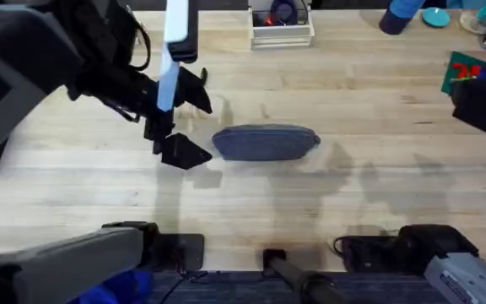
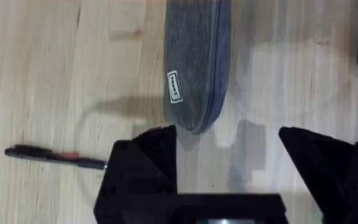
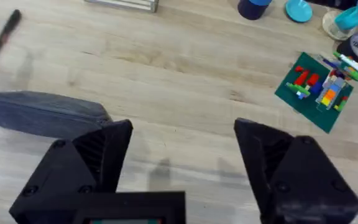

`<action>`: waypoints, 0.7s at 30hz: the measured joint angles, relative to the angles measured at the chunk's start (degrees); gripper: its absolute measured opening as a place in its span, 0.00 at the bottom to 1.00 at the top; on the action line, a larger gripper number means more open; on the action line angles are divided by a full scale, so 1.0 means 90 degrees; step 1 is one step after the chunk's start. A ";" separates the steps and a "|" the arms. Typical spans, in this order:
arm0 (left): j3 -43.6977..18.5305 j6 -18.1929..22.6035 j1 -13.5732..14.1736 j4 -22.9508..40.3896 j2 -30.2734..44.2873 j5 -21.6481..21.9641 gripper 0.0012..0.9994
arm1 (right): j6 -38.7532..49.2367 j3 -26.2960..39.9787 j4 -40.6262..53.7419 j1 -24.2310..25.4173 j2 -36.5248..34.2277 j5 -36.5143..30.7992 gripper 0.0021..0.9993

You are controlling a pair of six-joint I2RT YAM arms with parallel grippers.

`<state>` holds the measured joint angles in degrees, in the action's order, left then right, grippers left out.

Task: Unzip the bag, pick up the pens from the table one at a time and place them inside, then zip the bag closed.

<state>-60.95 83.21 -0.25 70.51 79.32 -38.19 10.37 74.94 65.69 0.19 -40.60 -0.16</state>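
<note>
Left gripper (image 2: 227, 167) wide open, empty, at bag's (image 1: 266, 143) 9 o'clock end; soft fabric, so pinch the zipper tab.

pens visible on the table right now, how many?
1. A black pen lies on the table off the bag's end, beside the open left gripper. More may be hidden under the left arm.

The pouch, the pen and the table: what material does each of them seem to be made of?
The pouch looks like woven fabric, blue-grey and matte, with a heathered surface, a sewn seam along its edge and a small white label. The pen seems to be black plastic with a red band, though it is too thin to be sure. The table looks like light wood with visible grain and plank seams.
</note>
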 joint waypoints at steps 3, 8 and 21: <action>0.0000 0.0207 0.0000 -0.0116 0.0287 -0.0121 1.00 | -0.0001 0.0000 0.0000 0.0000 -0.0001 0.0002 1.00; 0.0000 0.0388 0.0000 -0.0380 0.0662 -0.0392 1.00 | 0.0000 0.0000 0.0000 0.0000 0.0000 -0.0001 1.00; 0.1082 0.0850 -0.0582 -0.1376 0.1069 -0.1426 1.00 | -0.0001 0.0000 0.0000 0.0000 0.0000 0.0000 1.00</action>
<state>-51.21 90.86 -5.49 58.12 88.95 -51.02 10.37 74.94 65.69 0.19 -40.60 -0.16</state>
